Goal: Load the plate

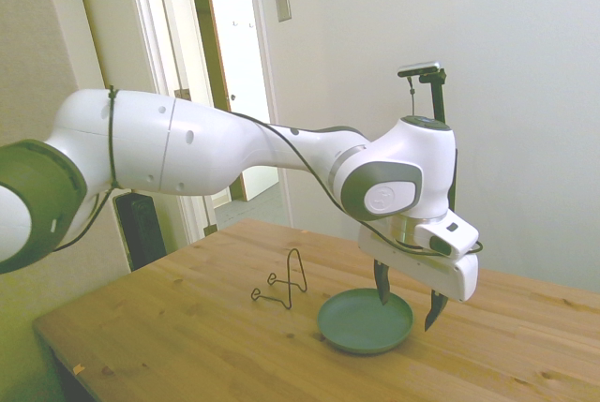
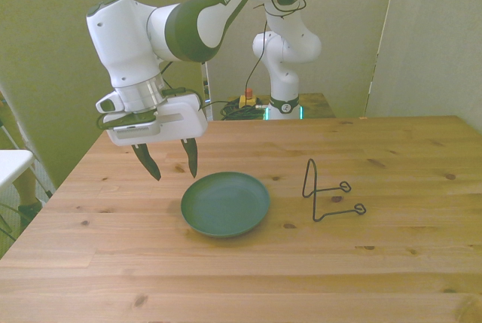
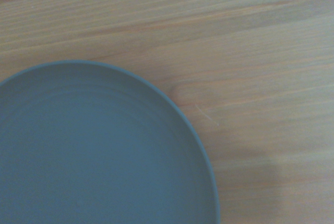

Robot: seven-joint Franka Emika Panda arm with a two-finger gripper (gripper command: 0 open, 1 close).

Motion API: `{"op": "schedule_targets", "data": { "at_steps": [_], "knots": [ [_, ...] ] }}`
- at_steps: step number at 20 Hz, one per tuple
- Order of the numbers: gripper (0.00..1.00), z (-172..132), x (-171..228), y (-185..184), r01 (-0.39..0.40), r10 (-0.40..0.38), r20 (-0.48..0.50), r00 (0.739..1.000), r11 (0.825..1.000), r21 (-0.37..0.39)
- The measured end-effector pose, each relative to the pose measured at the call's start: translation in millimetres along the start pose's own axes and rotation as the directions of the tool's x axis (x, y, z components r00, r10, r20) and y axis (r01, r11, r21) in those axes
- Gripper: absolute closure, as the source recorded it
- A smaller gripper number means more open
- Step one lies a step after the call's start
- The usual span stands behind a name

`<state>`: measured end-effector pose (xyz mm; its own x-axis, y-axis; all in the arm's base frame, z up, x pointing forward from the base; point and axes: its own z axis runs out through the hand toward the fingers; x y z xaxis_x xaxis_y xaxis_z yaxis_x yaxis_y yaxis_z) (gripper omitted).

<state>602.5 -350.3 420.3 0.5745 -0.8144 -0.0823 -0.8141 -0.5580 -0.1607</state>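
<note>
Side, front, close wrist views

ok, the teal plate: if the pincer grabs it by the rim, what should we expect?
The plate looks rigid, so it probably won't flex. It lies flat on the table with a low rim, leaving little edge to catch; the open pincer may just push it along the smooth wood. Its matte surface suggests fair grip, and held by one edge it would likely tilt.

We see the arm [image 2: 188,22] reaching low, wrist tilted. Our gripper [image 2: 170,162] points down, its 2 fingers [image 2: 191,159] spread apart, holding nothing.
</note>
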Motion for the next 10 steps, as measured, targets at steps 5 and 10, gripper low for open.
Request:
{"op": "schedule_targets", "data": {
  "at_steps": [5,10],
  "knots": [
    [0.0,26,13,-10,0.013,-0.012,0.038,0.999,1.0,-0.015],
    [1.0,48,11,-17,0.02,-0.019,0.1,0.995,1.0,-0.011]
  ]
}}
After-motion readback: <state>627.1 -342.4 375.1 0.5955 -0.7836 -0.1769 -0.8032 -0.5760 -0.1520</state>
